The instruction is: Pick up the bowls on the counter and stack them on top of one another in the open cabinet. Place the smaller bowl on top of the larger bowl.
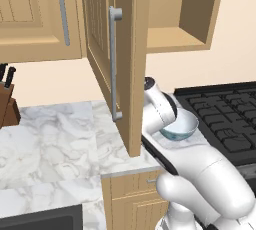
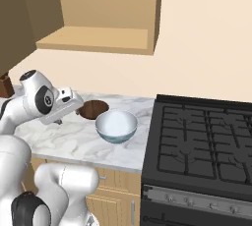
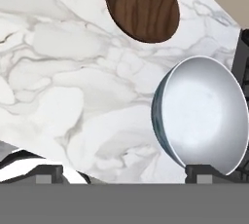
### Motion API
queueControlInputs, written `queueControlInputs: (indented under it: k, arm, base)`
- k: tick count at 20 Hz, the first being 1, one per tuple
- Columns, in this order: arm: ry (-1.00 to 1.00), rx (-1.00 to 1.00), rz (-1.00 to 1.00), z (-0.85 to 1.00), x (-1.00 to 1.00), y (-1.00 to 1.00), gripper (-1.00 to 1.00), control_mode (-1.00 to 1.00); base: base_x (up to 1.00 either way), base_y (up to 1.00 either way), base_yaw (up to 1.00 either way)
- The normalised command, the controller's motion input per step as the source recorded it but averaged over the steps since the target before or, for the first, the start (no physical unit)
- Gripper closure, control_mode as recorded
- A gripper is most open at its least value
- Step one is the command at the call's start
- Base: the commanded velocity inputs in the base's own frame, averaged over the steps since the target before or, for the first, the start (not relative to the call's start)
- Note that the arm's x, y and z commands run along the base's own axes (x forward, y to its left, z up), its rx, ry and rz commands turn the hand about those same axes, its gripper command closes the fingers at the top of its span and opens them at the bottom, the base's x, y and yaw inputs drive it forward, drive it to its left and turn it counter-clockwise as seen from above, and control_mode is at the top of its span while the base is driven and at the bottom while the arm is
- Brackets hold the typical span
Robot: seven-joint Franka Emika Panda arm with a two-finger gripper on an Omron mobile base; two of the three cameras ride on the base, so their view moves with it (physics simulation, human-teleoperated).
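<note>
Hovering my fingers (image 3: 124,173) spread wide and empty above the counter (image 3: 58,72), larger bowl (image 3: 202,121) just beside 1 fingertip, smaller bowl (image 3: 141,5) beyond it.

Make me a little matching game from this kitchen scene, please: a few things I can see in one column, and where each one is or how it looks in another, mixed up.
Things:
1. larger bowl
2. smaller bowl
3. open cabinet
4. gripper

Descriptions:
A. bare wooden shelf, high on the wall
B. dark brown, on the counter nearer the wall
C. jaws wide apart, holding nothing
D. white inside, pale blue outside, on the marble beside the stove

Pairs: 1-D, 2-B, 3-A, 4-C
</note>
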Motion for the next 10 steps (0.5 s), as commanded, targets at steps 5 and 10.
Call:
queueControlInputs:
  k: [5, 10]
  arm:
    - [0.00, 0.00, 0.00, -0.12, 0.23, 0.13, -1.00, -1.00]
    - [0.00, 0.00, -0.01, -0.06, 0.27, 0.07, -1.00, -1.00]
  base:
    - [0.00, 0.00, 0.00]
    - [0.00, 0.00, 0.00]
